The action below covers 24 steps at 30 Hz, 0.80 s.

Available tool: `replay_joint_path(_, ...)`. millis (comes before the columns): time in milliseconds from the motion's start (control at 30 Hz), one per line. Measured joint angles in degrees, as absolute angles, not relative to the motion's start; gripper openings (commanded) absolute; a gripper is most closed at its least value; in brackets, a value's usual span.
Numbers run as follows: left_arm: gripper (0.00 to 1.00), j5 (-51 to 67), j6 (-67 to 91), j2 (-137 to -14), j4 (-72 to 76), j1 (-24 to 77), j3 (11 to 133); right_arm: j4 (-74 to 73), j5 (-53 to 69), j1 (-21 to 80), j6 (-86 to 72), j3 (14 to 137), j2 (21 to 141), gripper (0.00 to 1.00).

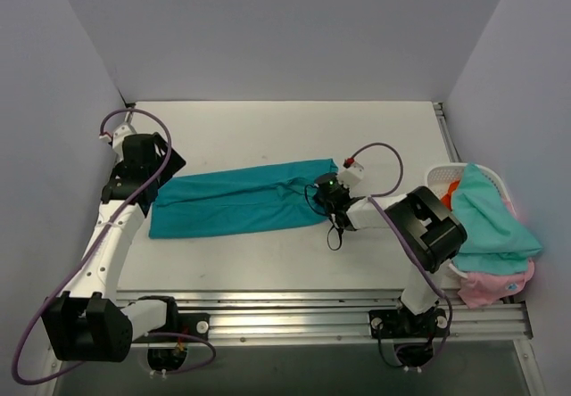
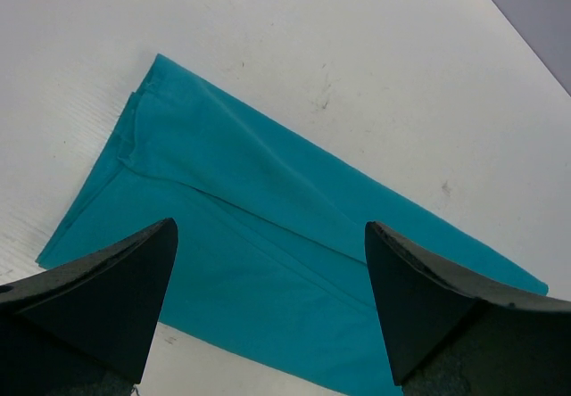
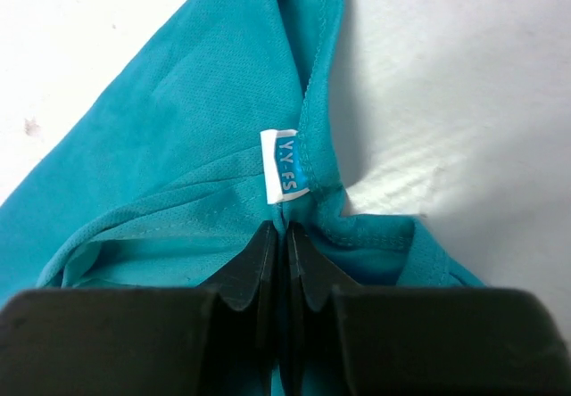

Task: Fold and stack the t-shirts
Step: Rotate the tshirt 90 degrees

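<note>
Top external view has the teal t-shirt (image 1: pixel 236 202) lying left-to-right, right fingers (image 1: pixel 319 193) pinched on its collar end, left fingers (image 1: pixel 165 169) spread wide over the left end.

Left arm (image 1: pixel 103 244): rises from its base at the near left corner and stretches away along the left side, with the wrist turned inward toward the middle. Left fingers (image 2: pixel 107 289): spread wide and angled downward, with nothing between them and nothing touching them.

Right arm (image 1: pixel 428 226): elbow folded high above its base, with the forearm reaching leftward and low. Right fingers (image 3: pixel 254 262): pressed tight together, pinching a fold at the collar of the deep teal cloth t-shirt (image 3: pixel 178 128).
</note>
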<state>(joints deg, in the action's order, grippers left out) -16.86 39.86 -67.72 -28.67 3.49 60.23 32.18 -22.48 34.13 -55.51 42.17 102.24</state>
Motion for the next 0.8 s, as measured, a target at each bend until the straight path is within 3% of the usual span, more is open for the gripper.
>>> replay_joint_path(300,0.96,-16.4,39.83,-68.64,-28.14,2.61,60.25,22.72,-21.89,33.21,-51.57,59.37,111.35,0.0)
replay_joint_path(533,0.96,-15.79,39.81,-70.35,-27.79,2.46,60.25,15.49,-27.29,28.21,-45.23,97.65,134.02,0.0)
replay_joint_path(567,0.97,-15.66,39.81,-70.35,-27.66,2.42,60.25,14.37,-27.64,27.14,-44.62,104.66,138.21,0.12)
replay_joint_path(600,0.97,-15.57,39.81,-70.35,-27.55,2.39,60.25,14.26,-27.33,26.02,-43.92,111.66,142.71,0.37)
replay_joint_path(633,0.97,-15.35,39.81,-70.37,-27.38,2.31,60.25,13.17,-27.2,24.8,-43.77,119.31,147.48,0.86)
replay_joint_path(667,0.97,-15.16,39.81,-70.35,-27.38,2.24,60.25,12.53,-26.72,23.62,-43.22,127.57,152.48,1.0)
replay_joint_path(733,0.97,-14.92,39.81,-70.35,-27.2,2.07,60.25,13.04,-24.84,21.19,-41.69,137.36,159.0,1.0)
replay_joint_path(800,0.98,-14.63,39.79,-70.17,-27.2,2.0,60.25,15.05,-22.41,18.81,-40.88,137.49,160.31,1.0)
